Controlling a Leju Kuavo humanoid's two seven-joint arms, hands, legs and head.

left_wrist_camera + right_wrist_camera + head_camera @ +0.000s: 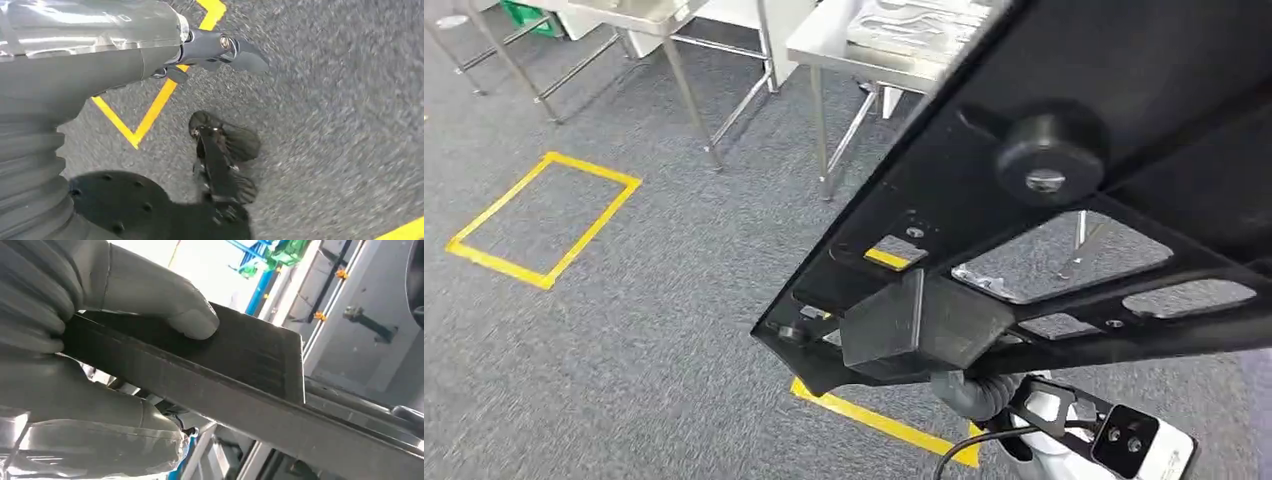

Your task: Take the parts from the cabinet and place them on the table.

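Carpet [624, 350], grey and speckled, across the whole lower and left part of the head view. Marked on it in yellow tape, a rectangle [544, 220] at mid left and a tape strip [884, 422] at lower centre. Steel worktop [864, 50] at top centre, on thin metal legs, with a second steel table [639, 14] in the upper left, also on thin legs.

Black part [1064, 130], a flat plate with large cut-out windows and a round rubber foot, tilted across the right half of the head view, held up above the floor and apart from the worktop. Same part seen edge-on in the right wrist view, running from the left edge to lower right.

Right hand [75, 340] clamped on the part's edge at the left of the right wrist view: grey thumb [165, 305] pressed on the part's broad face, other fingers on the opposite face.

Left hand [210, 55] in the upper centre of the left wrist view, over the carpet, dark fingers [247, 57] spread apart with nothing between them.
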